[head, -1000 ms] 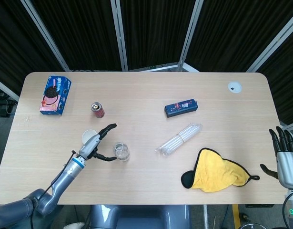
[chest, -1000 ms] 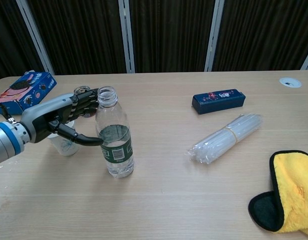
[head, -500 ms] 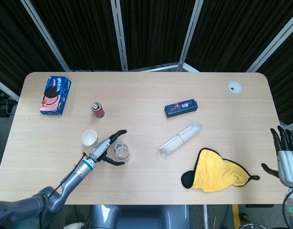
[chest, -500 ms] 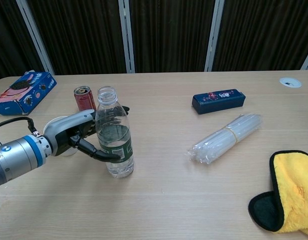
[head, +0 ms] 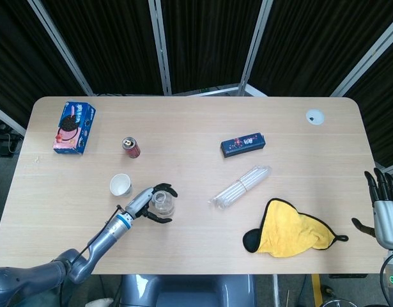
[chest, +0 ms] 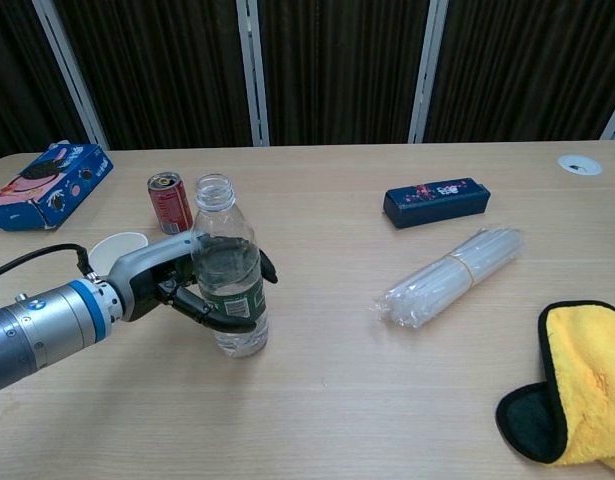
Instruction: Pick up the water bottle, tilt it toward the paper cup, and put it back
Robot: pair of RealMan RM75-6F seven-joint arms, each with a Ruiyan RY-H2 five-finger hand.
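Observation:
A clear, uncapped water bottle (chest: 227,270) (head: 161,203) with a green label stands upright on the table, left of centre. My left hand (chest: 182,285) (head: 145,203) wraps around its lower half, with fingers showing on both sides of it. The white paper cup (chest: 119,247) (head: 121,185) stands just behind and to the left of that hand. My right hand (head: 385,214) hangs with fingers spread off the table's right edge, seen only in the head view, and it holds nothing.
A red can (chest: 169,202) stands behind the bottle and a blue cookie box (chest: 45,185) lies at the far left. A dark blue box (chest: 436,202), a bundle of clear straws (chest: 452,275) and a yellow cloth (chest: 582,395) lie to the right.
My left hand has moved rightward from beside the cup to the bottle, and its fingers have closed around the bottle's body. The bottle has stayed in place; the right hand is unchanged.

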